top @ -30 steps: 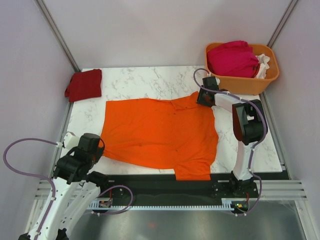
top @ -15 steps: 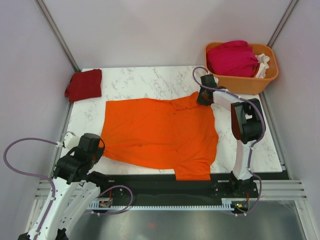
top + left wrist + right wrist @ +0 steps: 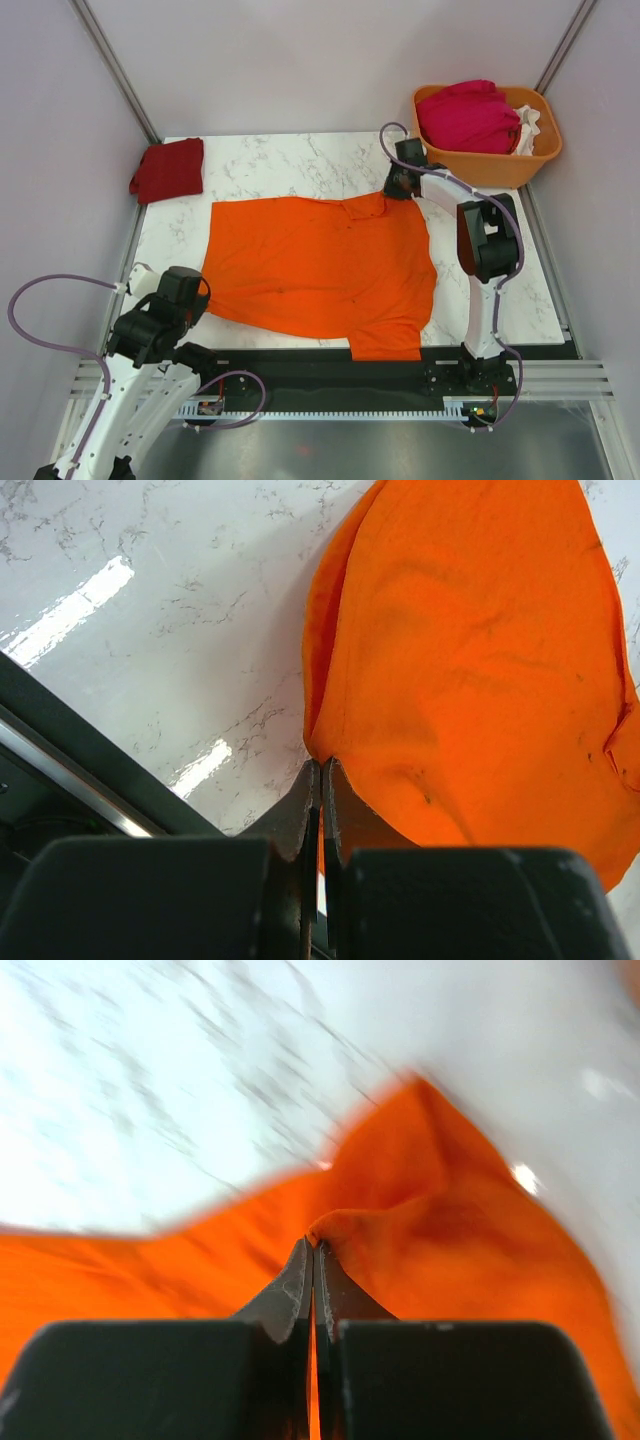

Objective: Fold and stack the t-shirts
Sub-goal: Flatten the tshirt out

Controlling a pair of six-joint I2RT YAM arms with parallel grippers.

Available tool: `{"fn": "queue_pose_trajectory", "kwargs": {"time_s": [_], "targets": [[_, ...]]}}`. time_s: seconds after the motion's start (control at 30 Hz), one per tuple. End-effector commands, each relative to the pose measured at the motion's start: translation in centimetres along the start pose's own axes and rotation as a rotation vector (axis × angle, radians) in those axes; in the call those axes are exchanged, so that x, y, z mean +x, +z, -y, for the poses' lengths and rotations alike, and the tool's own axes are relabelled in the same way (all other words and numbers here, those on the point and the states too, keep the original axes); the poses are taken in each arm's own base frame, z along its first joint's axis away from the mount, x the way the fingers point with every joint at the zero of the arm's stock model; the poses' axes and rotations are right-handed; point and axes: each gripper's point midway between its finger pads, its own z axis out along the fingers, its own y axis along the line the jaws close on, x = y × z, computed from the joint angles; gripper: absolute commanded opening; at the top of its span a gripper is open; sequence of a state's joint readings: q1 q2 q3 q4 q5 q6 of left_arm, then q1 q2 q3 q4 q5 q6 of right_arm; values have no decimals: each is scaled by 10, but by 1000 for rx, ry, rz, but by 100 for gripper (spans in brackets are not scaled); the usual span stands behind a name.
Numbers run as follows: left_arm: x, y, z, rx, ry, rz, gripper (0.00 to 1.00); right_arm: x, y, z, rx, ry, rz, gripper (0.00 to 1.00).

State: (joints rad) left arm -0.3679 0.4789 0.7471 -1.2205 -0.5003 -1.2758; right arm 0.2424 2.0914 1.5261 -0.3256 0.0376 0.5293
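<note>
A bright orange t-shirt [image 3: 320, 270] lies spread across the marble table [image 3: 280, 160]. My left gripper [image 3: 200, 292] is shut on the shirt's near left edge [image 3: 330, 750], cloth pinched between its jaws. At the shirt's far right corner, by the sleeve, my right gripper [image 3: 393, 188] is shut on a raised fold of the orange cloth [image 3: 340, 1225]. A folded dark red t-shirt [image 3: 167, 168] sits at the table's far left corner. A magenta t-shirt [image 3: 465, 117] and a white one [image 3: 527, 127] lie in the basket.
The rigid orange plastic basket [image 3: 500, 165] stands at the far right corner, just behind my right arm. Grey walls with metal posts close in the table on the left, right and back. A black rail [image 3: 300, 365] runs along the near edge.
My right gripper has moved a little up and left along the shirt's far right corner and closed on the cloth. The left arm has not moved.
</note>
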Motion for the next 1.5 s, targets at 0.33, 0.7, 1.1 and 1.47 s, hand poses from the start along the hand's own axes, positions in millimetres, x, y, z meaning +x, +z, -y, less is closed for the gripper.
{"fn": "queue_pose_trajectory", "kwargs": {"time_s": [0.33,0.7,1.1,1.47], "targets": [[-7,0,9,14,4,31,2,-187,49,-121,-508,317,373,93],[-6,5,13,-1,40,30,2,-204,-17,-117,-481,163,478,98],[13,9,19,69,31,-44,2,-45,-141,-29,-146,-18,207,98],[54,31,23,96,32,-182,2,201,-219,59,-53,10,-127,98]]}}
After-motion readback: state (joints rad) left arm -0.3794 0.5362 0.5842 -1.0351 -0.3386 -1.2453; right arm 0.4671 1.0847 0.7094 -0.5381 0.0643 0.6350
